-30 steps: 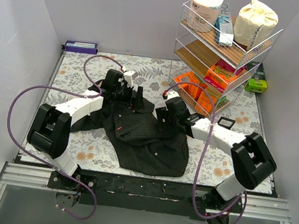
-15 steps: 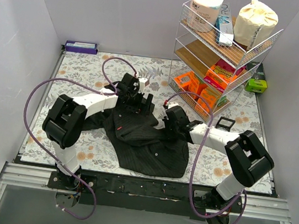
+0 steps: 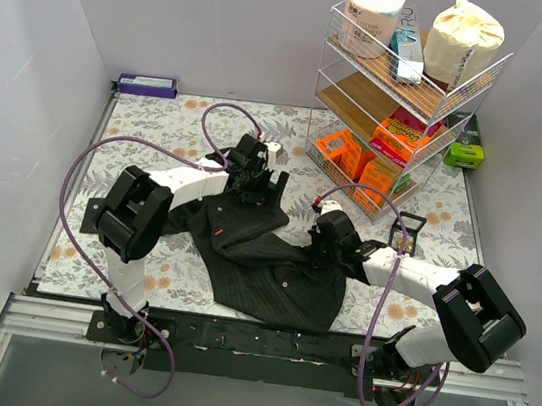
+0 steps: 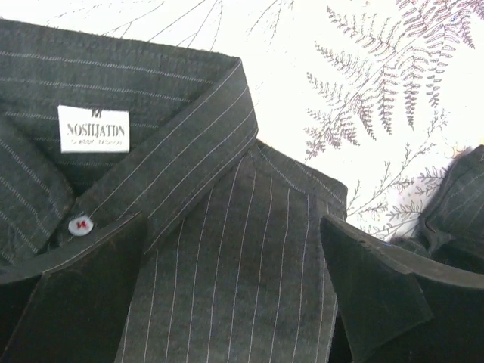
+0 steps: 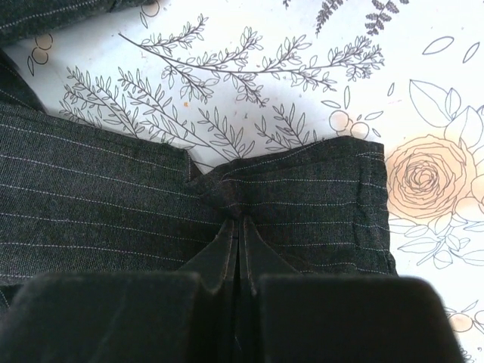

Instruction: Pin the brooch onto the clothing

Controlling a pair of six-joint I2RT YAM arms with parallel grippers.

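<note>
Setup only: clamping right gripper (image 5: 238, 225) on pinstriped shirt (image 5: 91, 204), holding left gripper (image 4: 234, 291) spread above collar (image 4: 189, 132); brooch unseen, unpinned.

We had the top cam mounted high behind the arm bases (image 3: 123, 322), looking down across the whole floral table (image 3: 139, 134) and the wire rack (image 3: 379, 82). Our left wrist cam sat super close over the collar (image 4: 189, 125) of the shirt (image 3: 263, 262), the right one just as tight on a hem (image 5: 302, 185), so all three shared that shirt.
</note>
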